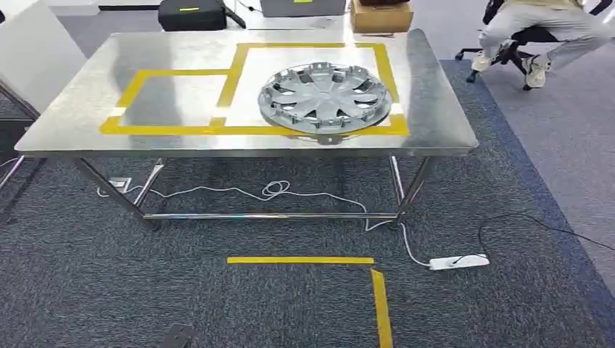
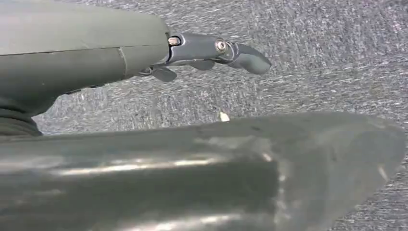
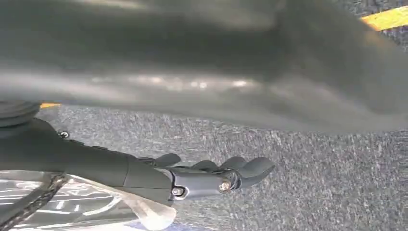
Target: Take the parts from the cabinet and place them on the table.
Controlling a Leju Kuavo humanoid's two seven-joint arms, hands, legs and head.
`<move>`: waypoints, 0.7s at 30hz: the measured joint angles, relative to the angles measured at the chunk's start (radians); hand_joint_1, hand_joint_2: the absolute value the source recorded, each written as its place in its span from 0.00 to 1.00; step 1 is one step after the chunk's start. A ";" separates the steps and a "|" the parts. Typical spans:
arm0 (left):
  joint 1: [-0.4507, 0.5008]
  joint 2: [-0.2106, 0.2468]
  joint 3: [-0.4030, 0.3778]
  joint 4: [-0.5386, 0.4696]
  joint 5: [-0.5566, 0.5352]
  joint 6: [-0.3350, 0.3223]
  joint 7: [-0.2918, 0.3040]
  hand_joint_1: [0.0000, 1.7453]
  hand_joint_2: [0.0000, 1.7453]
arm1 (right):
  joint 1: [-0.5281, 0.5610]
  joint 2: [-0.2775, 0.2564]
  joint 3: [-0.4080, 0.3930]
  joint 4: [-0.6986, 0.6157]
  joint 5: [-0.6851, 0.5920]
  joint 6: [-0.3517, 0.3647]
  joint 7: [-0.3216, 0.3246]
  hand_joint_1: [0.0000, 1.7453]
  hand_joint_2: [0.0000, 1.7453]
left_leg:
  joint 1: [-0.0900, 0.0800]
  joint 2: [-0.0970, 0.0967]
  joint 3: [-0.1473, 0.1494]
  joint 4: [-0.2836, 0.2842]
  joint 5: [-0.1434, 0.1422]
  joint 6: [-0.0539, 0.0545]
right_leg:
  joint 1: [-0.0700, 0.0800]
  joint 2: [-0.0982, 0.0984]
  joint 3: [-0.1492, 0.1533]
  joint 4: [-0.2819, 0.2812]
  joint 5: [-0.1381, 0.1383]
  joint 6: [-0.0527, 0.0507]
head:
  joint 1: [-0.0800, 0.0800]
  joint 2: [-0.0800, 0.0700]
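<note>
- Head view: the wheel cover (image 1: 325, 98) lies flat on the worktop (image 1: 72, 109), inside the larger square of yellow tape (image 1: 312, 46), toward 2 o'clock of the surface. Its near rim sits on the front tape line and close to the front edge of the worktop. I judge that a second part put down carelessly could push it over this edge.
- Head view: the smaller taped square (image 1: 170, 98) at 10 o'clock is bare, so there is room for a next part.
- Head view: on the carpet a white cable (image 1: 275, 190) runs under the worktop to a power strip (image 1: 459, 262) at 4 o'clock. If I walk the robot closer on that side, a foot may catch it. A person on a chair (image 1: 540, 32) sits at 1 o'clock, well apart.
- Left wrist view: the left hand (image 2: 211, 53) hangs over the carpet, its fingers loosely extended, holding nothing.
- Right wrist view: the right hand (image 3: 216, 175) also hangs over the carpet, released and with nothing in it.
- I see no cabinet, so I judge the robot must turn first; the worktop legs (image 1: 109, 188) limit a tight turn.
</note>
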State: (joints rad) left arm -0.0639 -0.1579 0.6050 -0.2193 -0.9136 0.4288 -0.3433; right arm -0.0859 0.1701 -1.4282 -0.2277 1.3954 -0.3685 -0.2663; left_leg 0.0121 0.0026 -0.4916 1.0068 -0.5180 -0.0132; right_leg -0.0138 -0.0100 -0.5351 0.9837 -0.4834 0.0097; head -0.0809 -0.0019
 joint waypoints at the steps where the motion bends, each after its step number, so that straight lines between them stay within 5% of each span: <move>1: -0.001 0.000 0.000 0.000 0.000 0.000 0.000 0.00 0.00 | -0.003 0.000 0.000 0.000 0.000 0.000 0.000 0.00 0.00 | -0.005 0.000 -0.001 -0.019 0.001 0.006 | 0.005 0.001 -0.009 0.009 0.002 0.008 | 0.001 0.000; 4: 0.000 0.000 0.000 0.000 0.000 0.000 0.000 0.00 0.00 | -0.002 0.000 0.000 0.000 0.000 0.000 0.000 0.00 0.00 | -0.011 0.000 -0.019 -0.007 0.011 0.027 | 0.000 -0.001 -0.018 0.005 0.017 0.031 | 0.001 0.000; 5: 0.000 -0.001 0.000 0.000 -0.001 0.000 0.000 0.00 0.00 | -0.001 0.000 0.000 0.000 -0.001 0.000 0.000 0.00 0.00 | -0.002 0.002 -0.022 -0.022 0.023 0.041 | -0.002 0.000 -0.024 0.009 0.013 0.036 | 0.000 0.000; 7: -0.006 -0.001 0.000 0.000 -0.001 0.000 0.000 0.00 0.00 | -0.001 -0.002 0.000 0.000 -0.001 0.001 0.000 0.00 0.00 | -0.005 0.005 -0.035 -0.022 0.036 0.057 | -0.003 0.005 -0.064 0.090 -0.063 0.041 | 0.007 0.000; 9: -0.007 -0.003 0.000 0.000 -0.003 0.000 0.000 0.00 0.00 | -0.002 -0.002 0.000 0.001 -0.002 0.001 -0.001 0.00 0.00 | -0.010 0.006 -0.055 -0.021 0.050 0.060 | -0.004 0.006 -0.127 0.253 -0.148 0.046 | 0.008 0.000; 11: -0.006 -0.003 0.000 0.000 -0.004 0.000 0.002 0.00 0.00 | 0.001 -0.002 0.000 0.000 -0.001 0.001 0.000 0.00 0.00 | -0.014 0.006 -0.071 -0.020 0.062 0.061 | -0.004 0.006 -0.138 0.315 -0.164 0.048 | 0.008 0.000; 13: -0.007 -0.003 0.000 0.000 -0.005 0.000 0.002 0.00 0.00 | 0.001 -0.002 0.000 0.000 -0.002 0.000 0.002 0.00 0.00 | -0.017 0.006 -0.083 -0.018 0.071 0.059 | -0.003 0.006 -0.062 0.201 -0.104 0.041 | 0.008 0.000; 15: -0.007 -0.003 0.000 0.000 -0.007 0.001 0.002 0.00 0.00 | -0.002 -0.002 0.000 0.000 -0.002 0.000 0.002 0.00 0.00 | -0.018 0.006 -0.088 -0.015 0.079 0.051 | -0.001 0.006 0.053 0.016 -0.049 0.030 | 0.008 0.000; 16: -0.008 -0.003 0.000 0.000 -0.007 0.001 0.002 0.00 0.00 | -0.006 -0.002 0.000 0.000 -0.001 0.000 0.001 0.00 0.00 | -0.029 0.006 -0.096 -0.007 0.081 0.045 | 0.003 0.006 0.062 -0.023 -0.059 0.028 | 0.009 0.000; 18: -0.010 -0.003 0.000 0.000 -0.008 0.002 0.002 0.00 0.00 | -0.002 -0.002 0.000 0.000 -0.002 0.000 0.000 0.00 0.00 | -0.023 0.007 -0.099 -0.009 0.090 0.034 | 0.004 0.007 0.052 -0.014 -0.052 0.021 | 0.007 0.000; 20: -0.009 -0.003 0.000 0.000 -0.008 0.002 0.002 0.00 0.00 | 0.001 -0.002 0.000 0.000 -0.004 0.000 0.000 0.00 0.00 | -0.021 0.006 -0.100 -0.011 0.099 0.021 | 0.005 0.005 0.047 -0.017 -0.039 0.006 | 0.007 0.000; 21: -0.008 -0.001 0.000 0.000 -0.008 0.002 0.002 0.00 0.00 | -0.001 -0.002 0.000 0.001 -0.004 0.000 0.000 0.00 0.00 | -0.018 0.004 -0.107 0.000 0.080 0.012 | 0.000 0.002 0.045 -0.019 -0.030 -0.003 | 0.006 0.000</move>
State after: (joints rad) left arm -0.0720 -0.1587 0.6050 -0.2190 -0.9216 0.4307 -0.3414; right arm -0.0873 0.1682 -1.4282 -0.2270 1.3912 -0.3681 -0.2667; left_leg -0.0054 0.0066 -0.5984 1.0063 -0.4376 -0.0008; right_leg -0.0135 -0.0076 -0.4905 0.9642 -0.5130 0.0064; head -0.0744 -0.0019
